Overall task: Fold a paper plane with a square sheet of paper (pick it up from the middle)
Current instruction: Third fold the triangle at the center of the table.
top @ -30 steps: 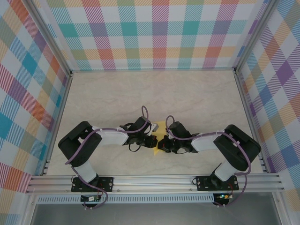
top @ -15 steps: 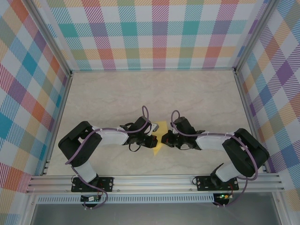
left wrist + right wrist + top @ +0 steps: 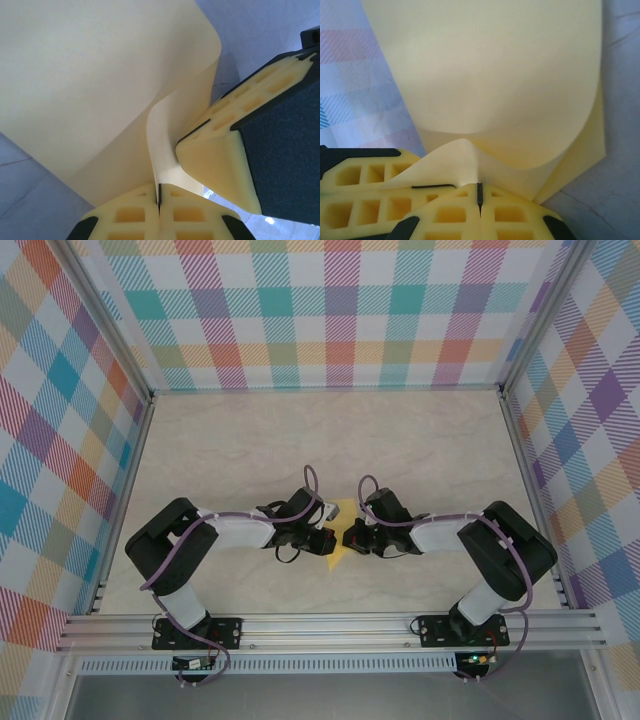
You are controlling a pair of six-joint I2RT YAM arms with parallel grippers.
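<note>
The square sheet of paper (image 3: 342, 511) is plain yellow, curled and lifted between my two grippers near the table's front middle. My left gripper (image 3: 329, 538) is shut on one edge of it; in the left wrist view the sheet (image 3: 100, 75) rises from the pinched jaws of that gripper (image 3: 159, 194), and the right gripper's fingers (image 3: 220, 165) press in from the right. My right gripper (image 3: 351, 537) is shut and pressing on the folded paper. In the right wrist view the sheet (image 3: 490, 75) bulges up at its closed jaws (image 3: 479, 194), with the left gripper's fingers (image 3: 365, 197) alongside.
The pale marble tabletop (image 3: 330, 440) stretches away behind the grippers. Checked walls (image 3: 330, 310) close the back and both sides. An aluminium rail (image 3: 330, 625) runs along the near edge by the arm bases.
The right arm's forearm and elbow swung out to the right and came partly back, while its gripper stayed on the paper. The left arm has not moved.
</note>
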